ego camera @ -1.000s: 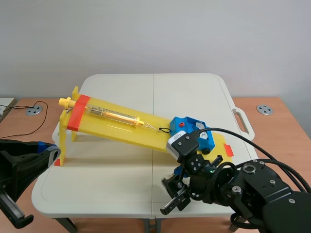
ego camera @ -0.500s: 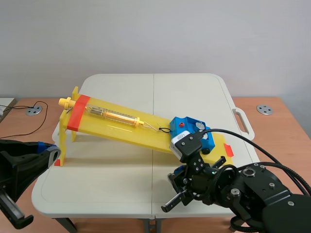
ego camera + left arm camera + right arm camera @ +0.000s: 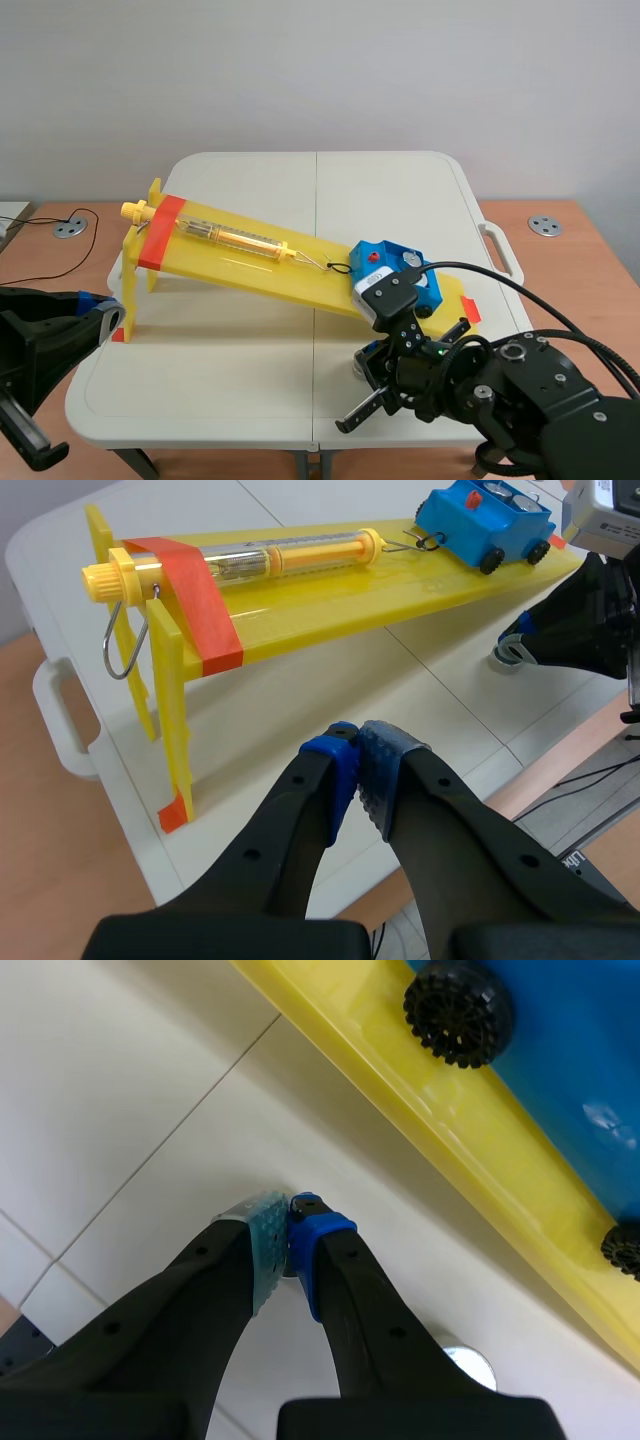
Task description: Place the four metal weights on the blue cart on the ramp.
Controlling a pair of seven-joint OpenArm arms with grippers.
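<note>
The blue cart (image 3: pixel 395 274) sits low on the yellow ramp (image 3: pixel 250 262), hooked to a spring scale (image 3: pixel 235 238). Silver weights (image 3: pixel 411 259) rest on the cart (image 3: pixel 485 520). My right gripper (image 3: pixel 288 1235) hovers shut over the white table just below the ramp's edge, beside the cart's black wheels (image 3: pixel 459 1011), and nothing shows between its pads. One metal weight (image 3: pixel 468 1365) lies on the table beside that gripper; the left wrist view also shows another weight (image 3: pixel 510 653) at the right gripper's fingertips. My left gripper (image 3: pixel 358 768) is shut on nothing, off the table's near left corner.
The ramp's yellow legs (image 3: pixel 135 285) stand at the table's left, with red tape (image 3: pixel 160 232) across its high end. The right arm's bulk (image 3: pixel 520 400) fills the near right corner. A table handle (image 3: pixel 500 255) sticks out on the right.
The right arm has shifted a little to the right and toward the ramp's low end. The left arm has not moved.
</note>
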